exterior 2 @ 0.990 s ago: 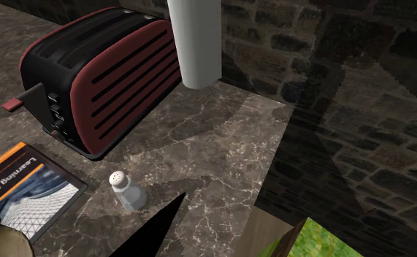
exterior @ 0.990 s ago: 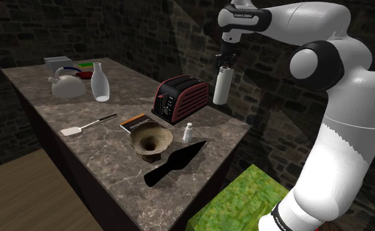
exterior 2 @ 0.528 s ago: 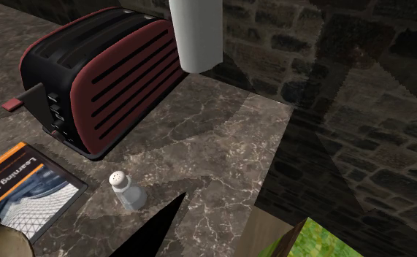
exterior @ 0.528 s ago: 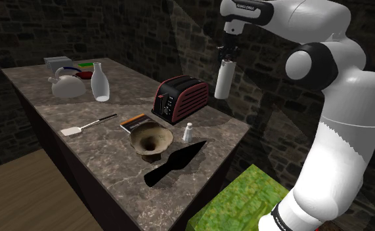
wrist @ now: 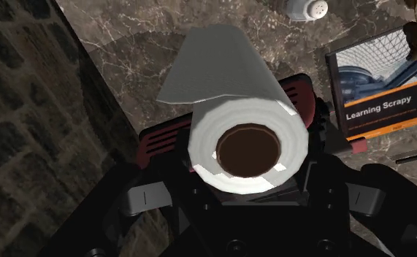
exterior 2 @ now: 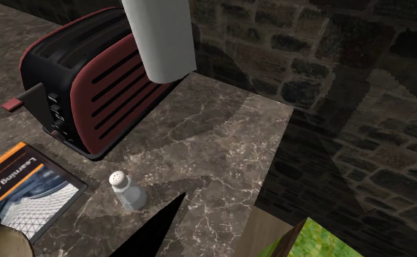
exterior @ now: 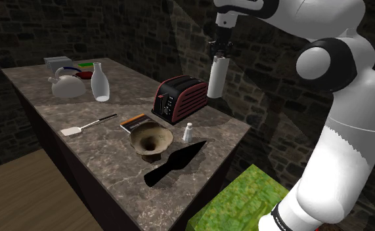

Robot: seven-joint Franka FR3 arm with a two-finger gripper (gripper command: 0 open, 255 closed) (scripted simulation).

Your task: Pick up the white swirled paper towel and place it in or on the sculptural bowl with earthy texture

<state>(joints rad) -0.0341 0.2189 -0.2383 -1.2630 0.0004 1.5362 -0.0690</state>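
Note:
The white paper towel roll [exterior: 216,77] hangs upright in the air, with my gripper [exterior: 219,52] shut on its top end. It hovers above the back edge of the red and black toaster [exterior: 180,97]. In the second exterior view the roll's lower end [exterior 2: 159,40] hangs over the toaster [exterior 2: 90,73]. The wrist view looks down the roll's brown core [wrist: 247,150]. The brown funnel-shaped bowl [exterior: 151,140] stands on the marble counter near its front edge, well below the gripper and towards the shoulder view's left.
A salt shaker [exterior: 188,132] and a book [exterior: 138,122] flank the bowl. A spatula [exterior: 87,125], a bottle [exterior: 100,82] and a kettle [exterior: 66,85] stand further along the counter [exterior: 107,151]. A green box [exterior: 245,200] lies on the floor by the stand.
The gripper has carried the roll upward and towards the shoulder view's left, from beside the toaster to above its back edge.

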